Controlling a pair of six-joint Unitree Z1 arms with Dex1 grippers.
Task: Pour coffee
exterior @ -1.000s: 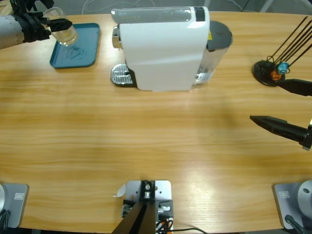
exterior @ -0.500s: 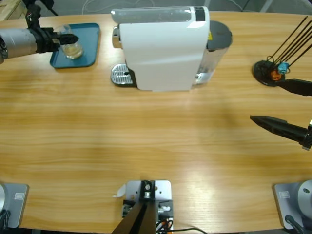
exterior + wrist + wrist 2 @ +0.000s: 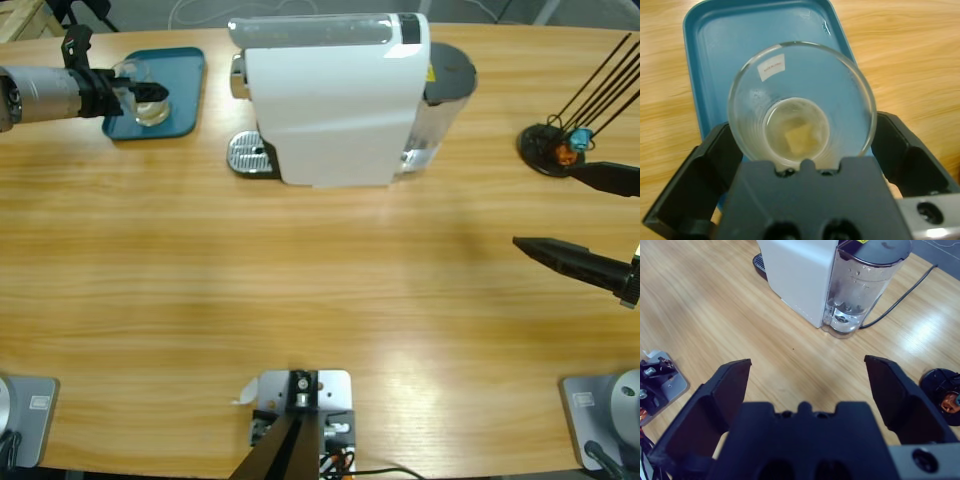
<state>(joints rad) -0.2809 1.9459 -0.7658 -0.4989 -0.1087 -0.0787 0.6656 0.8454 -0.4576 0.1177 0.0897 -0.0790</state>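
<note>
left claw point(image 3: 140, 93): comes in from 9 o'clock at the far-left corner of the desk, jaws either side of the glass, clamped on it
left claw, wrist view point(image 3: 802, 150): one black jaw on each side of the glass wall, pressed against it
glass point(image 3: 148, 100): clear, upright, over the tray; can't tell if the base is touching the tray
glass, wrist view point(image 3: 801, 102): round rim toward camera, small white sticker on the far inner wall
coffee point(image 3: 799, 135): thin pale amber layer in the bottom of the glass
tray point(image 3: 178, 112): teal, rounded corners, at 10 o'clock of the desk, just to the 9 o'clock side of the coffee machine
tray, wrist view point(image 3: 715, 45): behind and under the glass
coffee machine point(image 3: 335, 100): big white body, at 12 o'clock of the desk, metal drip grate point(image 3: 247, 155) at its 9 o'clock side, clear water tank point(image 3: 860, 287) at its 3 o'clock side, some water in it
right claw point(image 3: 578, 218): at 3 o'clock edge, jaws spread wide, nothing between them, well apart from the machine
right claw, wrist view point(image 3: 807, 385): looks across bare desk toward the machine
desk point(image 3: 320, 300): long, light wood
black stand point(image 3: 548, 148): round base at 2 o'clock, thin black rods rising from it, just beside the right claw
</note>
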